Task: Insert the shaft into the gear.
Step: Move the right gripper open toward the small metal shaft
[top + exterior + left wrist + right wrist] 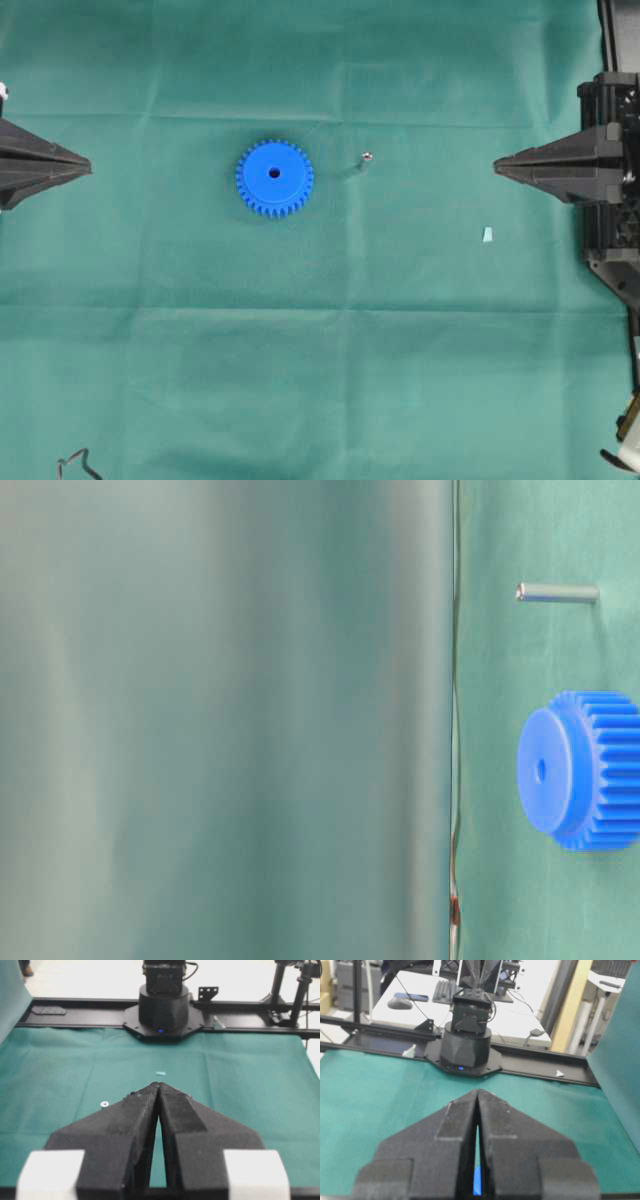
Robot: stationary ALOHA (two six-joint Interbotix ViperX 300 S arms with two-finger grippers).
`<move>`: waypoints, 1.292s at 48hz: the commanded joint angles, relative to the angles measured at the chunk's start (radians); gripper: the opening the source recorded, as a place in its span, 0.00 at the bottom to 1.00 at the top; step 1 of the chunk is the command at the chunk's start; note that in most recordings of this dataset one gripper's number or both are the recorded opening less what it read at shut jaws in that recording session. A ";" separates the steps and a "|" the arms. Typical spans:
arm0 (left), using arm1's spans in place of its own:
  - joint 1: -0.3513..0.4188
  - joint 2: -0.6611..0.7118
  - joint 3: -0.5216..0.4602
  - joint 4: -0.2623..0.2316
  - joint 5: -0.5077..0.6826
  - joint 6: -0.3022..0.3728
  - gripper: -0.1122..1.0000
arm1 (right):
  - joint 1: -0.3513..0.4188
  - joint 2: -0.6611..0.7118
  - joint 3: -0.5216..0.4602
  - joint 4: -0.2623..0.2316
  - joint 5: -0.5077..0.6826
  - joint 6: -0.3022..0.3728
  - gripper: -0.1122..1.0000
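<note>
While both tools [88, 167] [497, 166] sit clenched, shaft [366, 157] and gear [274, 178] lie between them.

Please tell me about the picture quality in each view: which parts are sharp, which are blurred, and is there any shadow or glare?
Overhead view: even light, sharp gear, faint shadow beside the shaft. Table-level view: gear and shaft sharp, backdrop a soft blur. Left wrist view: shut left tool slightly soft, bright washed-out floor behind. Right wrist view: shut right tool close and soft, background room overexposed.

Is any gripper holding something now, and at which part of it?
Nothing is held. The left gripper and right gripper are shut and empty; the gear and shaft stand free on the cloth.
</note>
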 commanded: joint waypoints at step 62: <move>-0.002 -0.002 -0.048 0.011 0.060 -0.011 0.10 | -0.186 0.793 -0.115 0.160 -0.209 0.011 0.84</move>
